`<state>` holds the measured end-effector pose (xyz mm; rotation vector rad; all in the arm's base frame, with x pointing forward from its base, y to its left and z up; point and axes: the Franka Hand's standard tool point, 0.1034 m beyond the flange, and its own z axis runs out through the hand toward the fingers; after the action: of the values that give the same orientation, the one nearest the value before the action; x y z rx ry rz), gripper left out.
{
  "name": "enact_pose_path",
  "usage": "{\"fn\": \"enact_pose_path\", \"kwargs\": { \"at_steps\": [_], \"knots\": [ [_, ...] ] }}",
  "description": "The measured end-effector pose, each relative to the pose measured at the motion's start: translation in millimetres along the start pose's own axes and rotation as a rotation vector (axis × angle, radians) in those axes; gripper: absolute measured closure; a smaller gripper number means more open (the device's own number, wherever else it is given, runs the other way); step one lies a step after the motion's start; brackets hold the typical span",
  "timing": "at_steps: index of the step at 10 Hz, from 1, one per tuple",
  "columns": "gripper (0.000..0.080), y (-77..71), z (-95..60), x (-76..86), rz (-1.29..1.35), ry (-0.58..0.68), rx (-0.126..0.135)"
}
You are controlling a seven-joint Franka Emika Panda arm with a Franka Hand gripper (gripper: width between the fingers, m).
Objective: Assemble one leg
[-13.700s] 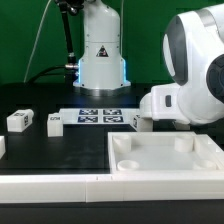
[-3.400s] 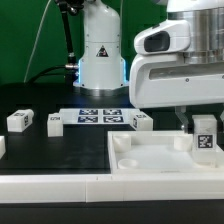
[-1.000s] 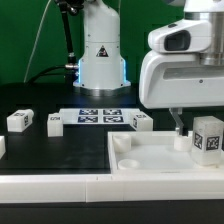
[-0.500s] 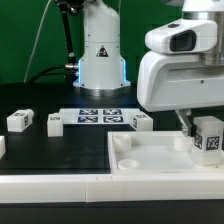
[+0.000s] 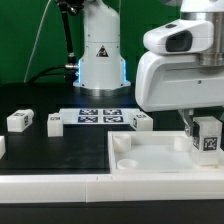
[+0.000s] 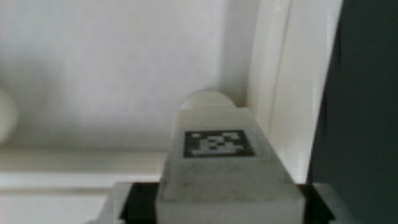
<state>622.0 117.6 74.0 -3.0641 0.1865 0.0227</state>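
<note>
My gripper (image 5: 203,133) is shut on the leg (image 5: 209,141), a small white block with a black-and-white tag. It holds the leg upright just above the large white square piece (image 5: 150,160), at that piece's near corner on the exterior view's right. In the wrist view the leg (image 6: 217,150) stands between my two dark fingers (image 6: 139,200), its far end over a round corner socket (image 6: 210,100) of the white piece (image 6: 89,80). I cannot tell whether the leg touches the socket.
Three more small tagged white blocks lie on the black table: two at the exterior view's left (image 5: 18,120) (image 5: 55,122) and one near the middle (image 5: 142,121). The marker board (image 5: 98,115) lies in front of the robot base (image 5: 100,50).
My gripper, open before, has closed on the leg, risen and moved over the white piece's corner. The other blocks have not moved.
</note>
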Motion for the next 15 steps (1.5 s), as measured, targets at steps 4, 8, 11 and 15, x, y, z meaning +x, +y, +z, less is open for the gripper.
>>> {"fn": "enact_pose_path", "kwargs": {
  "at_steps": [4, 8, 11, 15],
  "knots": [
    [0.0509, 1.4, 0.1, 1.3, 0.415, -0.004, 0.027],
    [0.0508, 0.2, 1.2, 1.7, 0.908, 0.014, 0.042],
    [0.0508, -1.0, 1.5, 1.5, 1.224, 0.009, 0.047],
    [0.0452, -0.5, 1.7, 1.8, 1.283, -0.005, 0.061]
  ]
}}
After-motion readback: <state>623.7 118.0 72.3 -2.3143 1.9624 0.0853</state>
